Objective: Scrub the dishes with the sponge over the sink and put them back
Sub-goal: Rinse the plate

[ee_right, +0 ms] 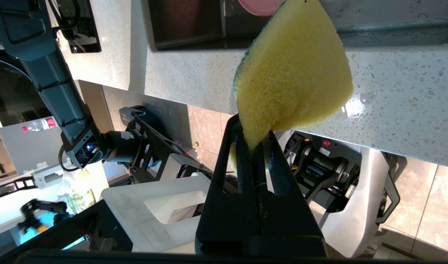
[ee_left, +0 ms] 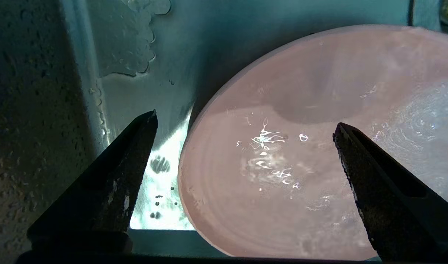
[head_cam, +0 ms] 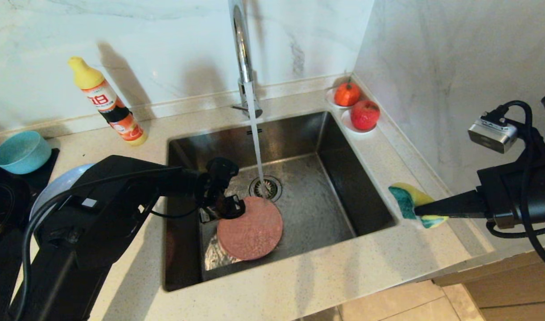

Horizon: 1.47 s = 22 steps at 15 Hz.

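Lying in the sink (head_cam: pixel 344 147), the pink plate (head_cam: pixel 250 232) sits under wide-open left jaws; right jaws pinch the sponge (head_cam: pixel 415 203).

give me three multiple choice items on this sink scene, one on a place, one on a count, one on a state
1. Where does the pink plate lie?
A. on the counter beside the detergent bottle
B. on the floor of the sink, near the drain
C. stacked on the teal bowl

2. How many red fruits sit at the sink's far right corner?
A. two
B. one
C. four

3. What is the state of the right end effector?
A. open and empty
B. shut on the pink plate
C. shut on the sponge

Answers:
1. B, the head view shows the plate flat in the basin beside the drain, with the open left end effector over it.
2. A, two fruits stand side by side on small white saucers.
3. C, the right wrist view shows the yellow sponge pinched between the closed fingers, above the counter right of the sink.
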Tool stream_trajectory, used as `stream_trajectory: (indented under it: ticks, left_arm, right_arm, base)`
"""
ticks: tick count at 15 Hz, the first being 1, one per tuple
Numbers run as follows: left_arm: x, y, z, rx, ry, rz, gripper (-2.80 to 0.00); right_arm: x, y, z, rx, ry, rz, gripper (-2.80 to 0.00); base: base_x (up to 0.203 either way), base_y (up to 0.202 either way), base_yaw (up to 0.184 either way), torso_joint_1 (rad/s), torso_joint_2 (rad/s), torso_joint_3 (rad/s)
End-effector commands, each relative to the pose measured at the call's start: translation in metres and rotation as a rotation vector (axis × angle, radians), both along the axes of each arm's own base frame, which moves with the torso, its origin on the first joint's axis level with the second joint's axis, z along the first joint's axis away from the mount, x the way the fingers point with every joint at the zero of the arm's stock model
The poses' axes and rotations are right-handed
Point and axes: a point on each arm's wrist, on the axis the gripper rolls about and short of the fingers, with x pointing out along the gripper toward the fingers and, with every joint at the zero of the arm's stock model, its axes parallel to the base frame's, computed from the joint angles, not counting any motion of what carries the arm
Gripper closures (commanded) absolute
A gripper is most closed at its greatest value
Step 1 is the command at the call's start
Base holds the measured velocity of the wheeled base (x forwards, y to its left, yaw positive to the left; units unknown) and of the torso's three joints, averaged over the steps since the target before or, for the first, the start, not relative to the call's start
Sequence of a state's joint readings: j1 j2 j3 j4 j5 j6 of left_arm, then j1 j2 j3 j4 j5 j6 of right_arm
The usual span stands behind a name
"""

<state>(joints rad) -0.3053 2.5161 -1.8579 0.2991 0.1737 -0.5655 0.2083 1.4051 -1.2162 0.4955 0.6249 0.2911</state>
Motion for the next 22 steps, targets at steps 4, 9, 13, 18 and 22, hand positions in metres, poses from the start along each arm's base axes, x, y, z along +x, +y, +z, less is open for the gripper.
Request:
stream_trajectory:
  ticks: [4,9,13,18,22]
  left_arm:
    - [0.0007,0.0000,-0.0070,0.008,0.013,0.007,-2.80]
    - [0.0016,-0.0003,-0.0095,0.010,0.014,0.007,-2.80]
    - [0.0028,-0.0003,-0.0116,0.022,0.012,0.015,-2.80]
    - [0.0024,-0.0002,-0.0105,0.021,0.012,0.016,-2.80]
    - [0.0020,-0.0001,-0.0076,0.019,0.008,0.017,-2.80]
  right_arm:
    - [0.0006,0.0003,-0.0008,0.001,0.005,0.004,0.00]
    - [0.0005,0.0003,-0.0012,0.001,0.008,0.003,0.00]
    - [0.0015,0.0001,-0.0018,0.000,0.010,0.002,0.00]
    - [0.0001,-0.0002,-0.0009,0.000,0.007,0.002,0.00]
    - [-0.0011,-0.0004,0.0004,0.002,0.002,0.002,0.00]
  base:
    - [0.000,0.000,0.000,0.000,0.00,0.000]
    - [0.000,0.000,0.000,0.000,0.00,0.000]
    - [0.000,0.000,0.000,0.000,0.00,0.000]
    - [0.000,0.000,0.000,0.000,0.00,0.000]
    - [0.000,0.000,0.000,0.000,0.00,0.000]
